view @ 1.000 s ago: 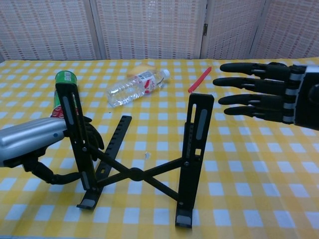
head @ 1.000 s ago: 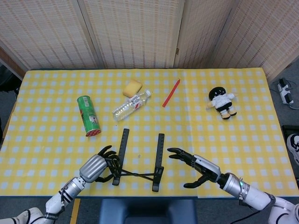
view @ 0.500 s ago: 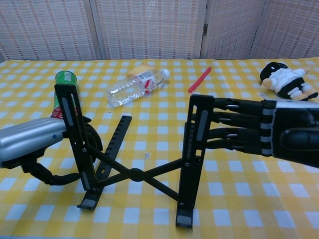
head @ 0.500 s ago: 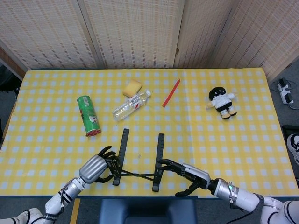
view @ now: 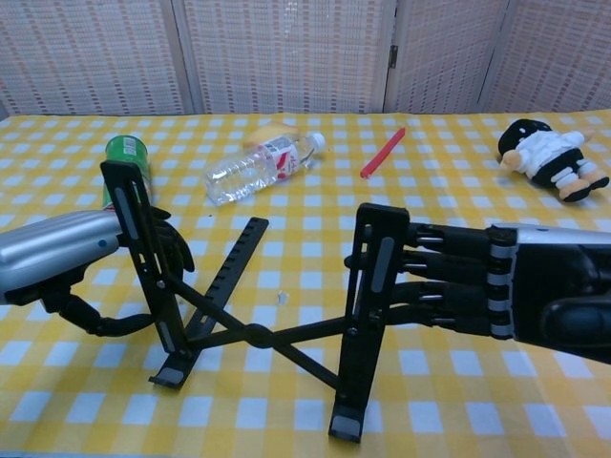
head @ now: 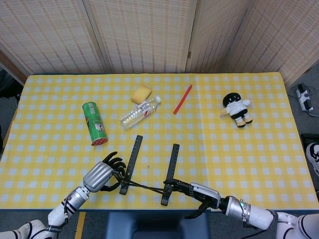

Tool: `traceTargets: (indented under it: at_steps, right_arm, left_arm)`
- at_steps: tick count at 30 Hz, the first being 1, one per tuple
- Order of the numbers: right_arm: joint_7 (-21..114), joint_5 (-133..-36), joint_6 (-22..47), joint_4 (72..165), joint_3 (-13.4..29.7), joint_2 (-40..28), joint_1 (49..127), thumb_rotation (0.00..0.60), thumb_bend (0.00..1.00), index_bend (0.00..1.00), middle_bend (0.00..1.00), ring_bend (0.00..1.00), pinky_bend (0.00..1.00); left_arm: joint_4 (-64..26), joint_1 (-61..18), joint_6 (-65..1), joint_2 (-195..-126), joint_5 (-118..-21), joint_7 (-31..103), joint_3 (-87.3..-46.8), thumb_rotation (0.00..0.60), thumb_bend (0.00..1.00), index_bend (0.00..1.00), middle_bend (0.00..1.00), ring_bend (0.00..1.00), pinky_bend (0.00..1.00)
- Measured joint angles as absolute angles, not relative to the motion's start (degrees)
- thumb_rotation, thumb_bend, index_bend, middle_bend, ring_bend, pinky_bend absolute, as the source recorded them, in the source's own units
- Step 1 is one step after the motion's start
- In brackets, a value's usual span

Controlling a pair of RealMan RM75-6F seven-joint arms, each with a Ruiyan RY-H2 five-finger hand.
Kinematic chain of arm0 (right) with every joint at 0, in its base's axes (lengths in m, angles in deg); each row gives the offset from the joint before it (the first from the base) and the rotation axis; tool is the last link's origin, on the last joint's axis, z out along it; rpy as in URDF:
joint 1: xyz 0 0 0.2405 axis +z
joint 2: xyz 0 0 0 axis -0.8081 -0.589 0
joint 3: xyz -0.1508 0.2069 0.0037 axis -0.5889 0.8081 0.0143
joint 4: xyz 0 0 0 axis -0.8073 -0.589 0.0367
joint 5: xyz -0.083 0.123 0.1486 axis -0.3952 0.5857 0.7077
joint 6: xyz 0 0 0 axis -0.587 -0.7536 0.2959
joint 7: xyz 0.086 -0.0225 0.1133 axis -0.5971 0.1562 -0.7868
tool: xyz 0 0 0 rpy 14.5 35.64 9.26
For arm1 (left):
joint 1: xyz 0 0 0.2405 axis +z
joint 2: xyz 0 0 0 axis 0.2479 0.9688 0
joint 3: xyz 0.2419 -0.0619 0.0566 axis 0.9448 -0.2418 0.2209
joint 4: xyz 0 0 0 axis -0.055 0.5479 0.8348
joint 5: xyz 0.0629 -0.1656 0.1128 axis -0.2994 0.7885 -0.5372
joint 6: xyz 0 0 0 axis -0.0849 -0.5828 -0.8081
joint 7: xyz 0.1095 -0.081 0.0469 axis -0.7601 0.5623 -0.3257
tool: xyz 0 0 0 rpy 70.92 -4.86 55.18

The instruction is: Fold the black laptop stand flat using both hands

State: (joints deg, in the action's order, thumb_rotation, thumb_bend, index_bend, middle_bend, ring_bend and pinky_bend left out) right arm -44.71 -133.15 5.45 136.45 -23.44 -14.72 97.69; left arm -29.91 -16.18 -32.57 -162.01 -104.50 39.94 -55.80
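The black laptop stand [head: 149, 186] [view: 258, 336] stands opened near the table's front edge, its two rails joined by crossed bars. My left hand [head: 101, 175] [view: 59, 260] grips the left rail [view: 141, 267], with its fingers [view: 175, 250] curled around it. From the right comes my right hand [head: 198, 191] [view: 520, 296]. Its outstretched fingers [view: 434, 277] press against the outer side of the right rail [view: 370, 305], and its thumb hangs apart below in the head view.
Beyond the stand lie a green can [head: 94, 123], a water bottle [head: 140, 112], a yellow sponge [head: 141, 93] and a red pen [head: 182, 99]. A plush doll [head: 238, 109] lies at the right. The checked table's front edge [head: 149, 208] runs just in front of the stand.
My right hand moved left until its fingers met the right rail. Both rails have tilted, their far ends swinging right, and the stand sits a little lower.
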Motion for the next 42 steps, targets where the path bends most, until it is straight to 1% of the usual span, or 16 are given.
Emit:
traceTargets:
  at_steps: [9, 17, 28, 32, 36, 42]
  right_arm:
    - [-43.85, -132.4, 4.88, 136.96, -23.4, -14.71, 98.03, 0.488, 0.0, 0.0, 0.02, 0.08, 0.0]
    - [-43.55, -132.01, 4.81, 137.27, -23.64, -14.61, 98.24, 0.488, 0.0, 0.0, 0.02, 0.08, 0.0]
    - [-43.31, -131.53, 4.89, 137.29, -23.73, -14.44, 98.48, 0.485, 0.0, 0.0, 0.02, 0.08, 0.0]
    - [-43.28, -131.42, 5.19, 137.37, -23.74, -14.36, 98.73, 0.484, 0.0, 0.0, 0.02, 0.07, 0.0]
    - [-43.31, -131.22, 5.53, 137.34, -23.67, -14.13, 98.96, 0.483, 0.0, 0.0, 0.02, 0.07, 0.0]
    - [-43.27, -131.13, 6.05, 137.47, -23.36, -13.67, 99.52, 0.484, 0.0, 0.0, 0.02, 0.07, 0.0]
  left_arm:
    - [-30.23, -16.12, -32.44, -161.38, -104.32, 39.66, -54.96, 0.6, 0.37, 0.48, 0.34, 0.2, 0.02]
    - [-29.98, -15.93, -31.47, -161.53, -103.48, 39.08, -54.22, 0.6, 0.38, 0.52, 0.34, 0.2, 0.02]
    - [-29.76, -16.1, -31.48, -161.99, -103.36, 38.97, -54.27, 0.6, 0.38, 0.52, 0.34, 0.2, 0.02]
    - [-29.43, -16.25, -31.41, -162.19, -103.13, 39.15, -54.48, 0.6, 0.41, 0.5, 0.34, 0.2, 0.02]
    - [-29.31, -16.42, -31.05, -162.1, -102.91, 39.26, -54.49, 0.6, 0.45, 0.49, 0.34, 0.2, 0.02]
    - [-29.49, -16.65, -30.69, -161.97, -103.01, 39.32, -54.22, 0.6, 0.46, 0.49, 0.34, 0.2, 0.02]
